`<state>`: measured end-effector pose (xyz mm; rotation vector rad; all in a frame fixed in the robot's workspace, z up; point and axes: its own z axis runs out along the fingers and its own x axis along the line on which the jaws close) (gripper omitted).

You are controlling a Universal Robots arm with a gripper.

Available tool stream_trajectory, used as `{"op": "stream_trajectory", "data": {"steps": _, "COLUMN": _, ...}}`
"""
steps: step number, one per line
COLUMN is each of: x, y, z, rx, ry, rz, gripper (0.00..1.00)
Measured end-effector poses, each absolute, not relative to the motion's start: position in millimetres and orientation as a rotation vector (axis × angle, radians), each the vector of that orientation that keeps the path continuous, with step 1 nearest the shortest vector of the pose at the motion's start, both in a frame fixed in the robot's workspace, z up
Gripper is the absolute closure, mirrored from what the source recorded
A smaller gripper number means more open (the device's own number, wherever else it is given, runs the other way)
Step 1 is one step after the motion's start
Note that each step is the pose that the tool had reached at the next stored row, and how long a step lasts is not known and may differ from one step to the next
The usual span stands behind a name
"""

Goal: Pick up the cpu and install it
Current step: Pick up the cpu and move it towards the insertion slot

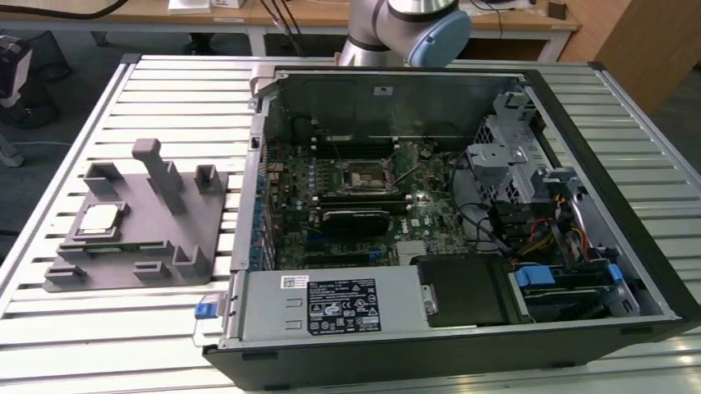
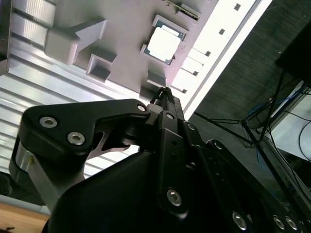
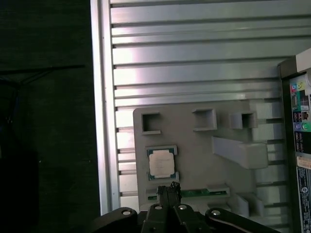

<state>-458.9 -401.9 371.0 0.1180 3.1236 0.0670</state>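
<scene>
The cpu (image 1: 98,218), a small silver square with a pale rim, lies flat in a recess of the grey tray (image 1: 164,246) at the exterior view's left. In both wrist views the cpu (image 3: 162,163) (image 2: 164,42) sits just beyond my gripper (image 3: 169,187) (image 2: 164,92). The gripper hangs well above the tray (image 3: 194,155), shut with nothing between its tips. The dark socket frame (image 1: 362,175) sits in the middle of the motherboard inside the open computer case (image 1: 613,164).
The tray carries upright posts (image 1: 162,176) and a green board strip (image 3: 194,193) in a slot beside the cpu. The slatted metal table (image 1: 164,98) ends at an edge (image 3: 104,97) close to the tray. The arm's lower part (image 1: 400,33) rises behind the case.
</scene>
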Motion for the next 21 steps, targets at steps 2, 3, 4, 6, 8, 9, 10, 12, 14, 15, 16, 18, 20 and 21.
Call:
{"op": "stream_trajectory", "data": {"steps": 2, "x": -459, "y": -402, "z": 369, "rx": 0.118, "ry": 3.125, "rz": 0.067, "gripper": 0.89}}
{"op": "stream_trajectory", "data": {"steps": 3, "x": -459, "y": -402, "z": 368, "rx": 0.119, "ry": 3.128, "rz": 0.066, "gripper": 0.89}}
{"op": "stream_trajectory", "data": {"steps": 4, "x": -459, "y": -402, "z": 367, "rx": 0.119, "ry": 3.131, "rz": 0.063, "gripper": 0.89}}
{"op": "stream_trajectory", "data": {"steps": 6, "x": -459, "y": -402, "z": 365, "rx": 0.119, "ry": 3.133, "rz": 0.057, "gripper": 0.89}}
{"op": "stream_trajectory", "data": {"steps": 8, "x": -459, "y": -402, "z": 363, "rx": 0.119, "ry": 3.133, "rz": 0.049, "gripper": 0.89}}
{"op": "stream_trajectory", "data": {"steps": 9, "x": -459, "y": -402, "z": 362, "rx": 0.119, "ry": 3.133, "rz": 0.048, "gripper": 0.89}}
{"op": "stream_trajectory", "data": {"steps": 10, "x": -459, "y": -402, "z": 361, "rx": 0.119, "ry": 3.133, "rz": 0.047, "gripper": 0.89}}
{"op": "stream_trajectory", "data": {"steps": 12, "x": -459, "y": -402, "z": 358, "rx": 0.119, "ry": 3.133, "rz": 0.047, "gripper": 0.89}}
{"op": "stream_trajectory", "data": {"steps": 14, "x": -459, "y": -402, "z": 356, "rx": 0.119, "ry": 3.142, "rz": 0.048, "gripper": 0.89}}
{"op": "stream_trajectory", "data": {"steps": 15, "x": -459, "y": -402, "z": 356, "rx": 0.118, "ry": 3.146, "rz": 0.051, "gripper": 0.89}}
{"op": "stream_trajectory", "data": {"steps": 16, "x": -459, "y": -403, "z": 355, "rx": 0.117, "ry": 3.154, "rz": 0.053, "gripper": 0.84}}
{"op": "stream_trajectory", "data": {"steps": 18, "x": -459, "y": -404, "z": 352, "rx": 0.111, "ry": 3.164, "rz": 0.053, "gripper": 0.77}}
{"op": "stream_trajectory", "data": {"steps": 20, "x": -459, "y": -403, "z": 349, "rx": 0.084, "ry": 3.171, "rz": 0.052, "gripper": 0.65}}
{"op": "stream_trajectory", "data": {"steps": 21, "x": -459, "y": -404, "z": 348, "rx": 0.062, "ry": 3.174, "rz": 0.051, "gripper": 0.65}}
